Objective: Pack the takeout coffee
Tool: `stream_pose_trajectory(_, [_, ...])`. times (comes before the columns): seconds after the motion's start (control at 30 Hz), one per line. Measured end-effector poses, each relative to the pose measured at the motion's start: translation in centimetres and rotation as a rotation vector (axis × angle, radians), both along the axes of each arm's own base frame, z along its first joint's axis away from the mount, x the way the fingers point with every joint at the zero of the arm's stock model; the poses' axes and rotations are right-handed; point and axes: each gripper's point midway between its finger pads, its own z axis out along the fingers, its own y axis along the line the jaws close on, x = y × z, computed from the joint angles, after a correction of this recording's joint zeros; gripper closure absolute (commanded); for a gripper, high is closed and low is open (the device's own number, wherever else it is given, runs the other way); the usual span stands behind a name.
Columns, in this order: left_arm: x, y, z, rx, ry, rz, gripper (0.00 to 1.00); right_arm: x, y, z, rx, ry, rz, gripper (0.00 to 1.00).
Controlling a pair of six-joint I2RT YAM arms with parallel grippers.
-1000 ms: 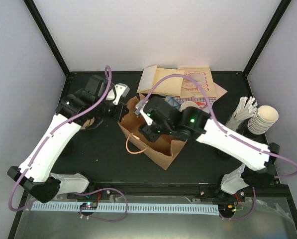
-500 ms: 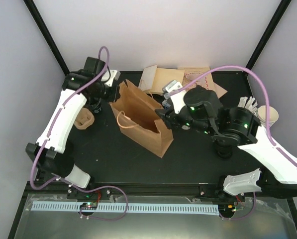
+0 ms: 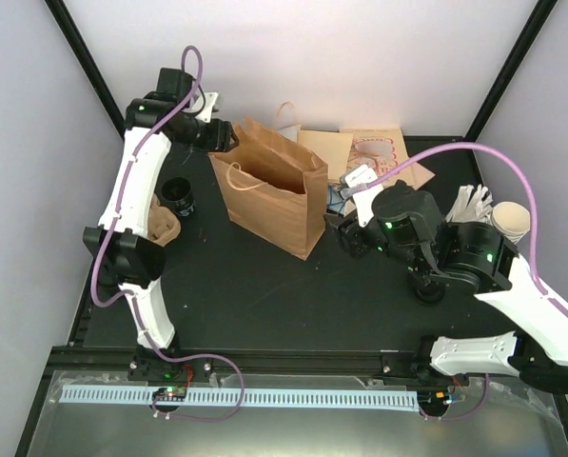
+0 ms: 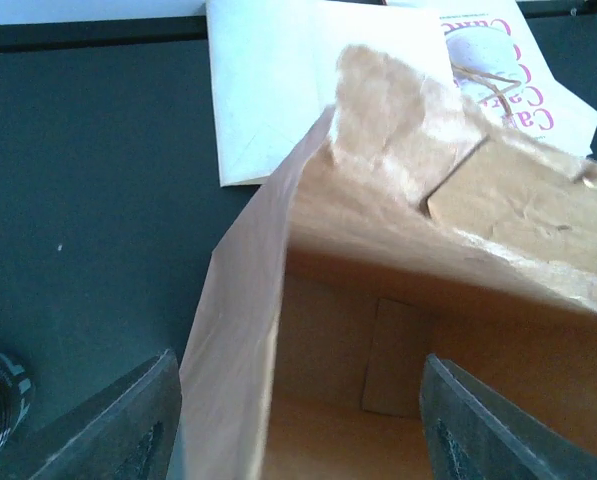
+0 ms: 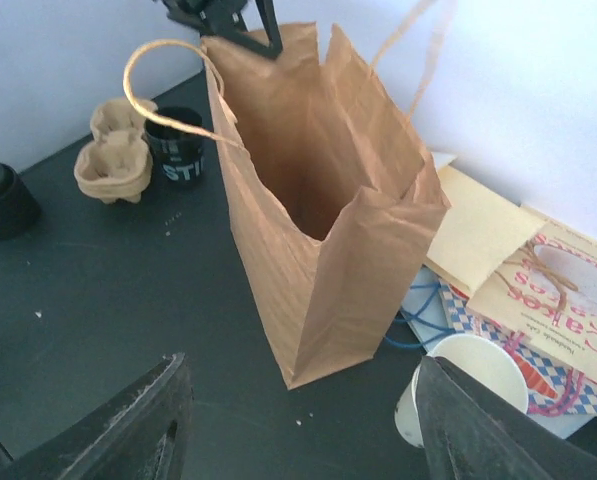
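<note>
The paper bag [image 3: 274, 190] is standing open by the surface's [image 3: 245, 276] rear edge. The takeout coffee [image 5: 468, 385] is sitting beside it, unpacked. Left pincer [image 4: 298, 360] and right pincer [image 5: 300, 365] are gaping wide, gripping nothing.

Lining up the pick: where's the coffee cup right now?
Right wrist view, lower right: the coffee cup sits lidless beside the base of the paper bag, next to the checkered paper.

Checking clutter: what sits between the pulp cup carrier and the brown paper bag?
A black cup with white lettering stands between the pulp cup carrier and the brown paper bag; right wrist view shows it.
</note>
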Motion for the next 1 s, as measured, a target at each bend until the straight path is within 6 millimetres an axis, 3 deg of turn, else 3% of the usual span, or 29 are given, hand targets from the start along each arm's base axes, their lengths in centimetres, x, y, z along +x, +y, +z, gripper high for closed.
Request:
stream_pose_trajectory(0.1, [-0.7,0.7,0.8,-0.001,-0.007,0.021,0.3,-0.1,-0.2,-1.3,-0.022,0.016,-0.004,0.32])
stream_pose_trajectory(0.17, [-2.2,1.4,2.0,0.012,-0.031,0.041,0.29,-0.3,-0.5,-1.8,-0.026,0.022,-0.001,0.32])
stream_pose_trajectory(0.37, [-10.7,5.3,6.8,0.036,-0.202,0.143,0.24,-0.7,-1.1,-2.0,0.008,0.019,-0.004,0.3])
stream_pose_trajectory(0.47, [-14.2,8.1,6.9,0.051,-0.263,0.234,0.24,-0.7,-1.2,-2.4,0.028,0.02,-0.015,0.29])
stream_pose_trajectory(0.53, [-16.0,10.0,5.1,0.067,-0.267,0.301,0.25,-0.7,-1.4,-3.3,0.035,0.022,-0.019,0.3])
stream_pose_trajectory(0.6, [-16.9,11.6,2.0,0.089,-0.212,0.363,0.26,-0.8,-1.6,-4.3,0.038,0.026,-0.023,0.3])
stream_pose_trajectory(0.83, [-16.2,14.3,-9.8,0.153,0.06,0.457,0.28,-1.4,-2.1,-7.9,0.047,0.057,-0.021,0.29])
stream_pose_trajectory(1.0, [-14.3,15.1,-13.4,0.191,0.129,0.477,0.29,-1.8,-2.2,-8.8,0.083,0.075,-0.01,0.29])
